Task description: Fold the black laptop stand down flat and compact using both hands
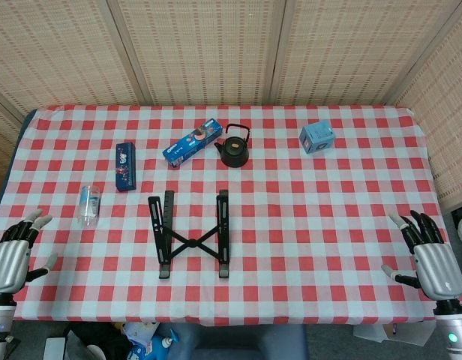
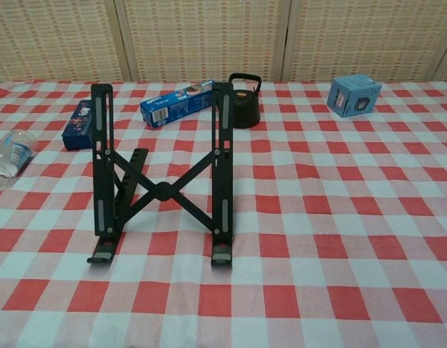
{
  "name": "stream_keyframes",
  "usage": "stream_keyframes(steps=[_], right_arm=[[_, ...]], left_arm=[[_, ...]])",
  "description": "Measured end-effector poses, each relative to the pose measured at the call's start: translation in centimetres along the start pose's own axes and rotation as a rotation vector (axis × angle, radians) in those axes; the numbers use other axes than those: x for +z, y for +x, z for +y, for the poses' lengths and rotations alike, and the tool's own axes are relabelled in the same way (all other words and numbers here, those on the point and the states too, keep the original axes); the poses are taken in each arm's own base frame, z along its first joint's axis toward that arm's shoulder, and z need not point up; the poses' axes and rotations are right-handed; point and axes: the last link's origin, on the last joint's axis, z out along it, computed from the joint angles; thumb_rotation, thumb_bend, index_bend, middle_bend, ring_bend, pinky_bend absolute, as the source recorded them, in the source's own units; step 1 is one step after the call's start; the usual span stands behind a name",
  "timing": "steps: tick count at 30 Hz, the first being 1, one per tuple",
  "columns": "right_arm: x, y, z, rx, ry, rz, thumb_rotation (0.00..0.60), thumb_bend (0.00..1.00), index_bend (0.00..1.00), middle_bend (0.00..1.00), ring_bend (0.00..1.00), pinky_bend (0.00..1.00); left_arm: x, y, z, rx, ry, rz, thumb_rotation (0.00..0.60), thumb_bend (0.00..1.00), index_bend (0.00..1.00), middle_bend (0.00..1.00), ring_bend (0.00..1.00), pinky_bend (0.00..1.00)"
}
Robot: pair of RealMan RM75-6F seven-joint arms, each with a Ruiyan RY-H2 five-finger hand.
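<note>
The black laptop stand [image 1: 192, 234] stands unfolded near the table's front, its two rails raised and joined by a crossed brace; the chest view shows the stand [image 2: 162, 174] upright at centre left. My left hand [image 1: 12, 251] hovers at the table's front left corner, fingers spread, holding nothing. My right hand [image 1: 432, 257] is at the front right corner, fingers also apart and empty. Both hands are far from the stand. Neither hand appears in the chest view.
Behind the stand are a black kettle [image 1: 235, 146], a blue toothpaste box [image 1: 190, 142], a dark blue case [image 1: 125, 166] and a light blue box [image 1: 318, 138]. A clear plastic bottle [image 1: 88, 205] lies to the left. A red checked cloth [image 1: 313, 225] covers the table.
</note>
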Motion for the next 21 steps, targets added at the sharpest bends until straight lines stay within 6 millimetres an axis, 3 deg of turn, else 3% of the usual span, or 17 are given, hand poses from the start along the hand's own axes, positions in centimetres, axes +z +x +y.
stream_keyframes(steps=[15, 21], right_arm=[[0.2, 0.6, -0.4, 0.003, 0.030, 0.036, 0.600, 0.11, 0.09, 0.16, 0.02, 0.02], [0.9, 1.2, -1.2, 0.009, 0.074, 0.052, 0.600, 0.11, 0.09, 0.16, 0.02, 0.02]], left_arm=[[0.4, 0.5, 0.4, -0.087, -0.037, 0.002, 0.600, 0.29, 0.17, 0.11, 0.16, 0.18], [1.6, 0.8, 0.8, -0.170, -0.086, -0.031, 0.600, 0.29, 0.17, 0.11, 0.16, 0.18]])
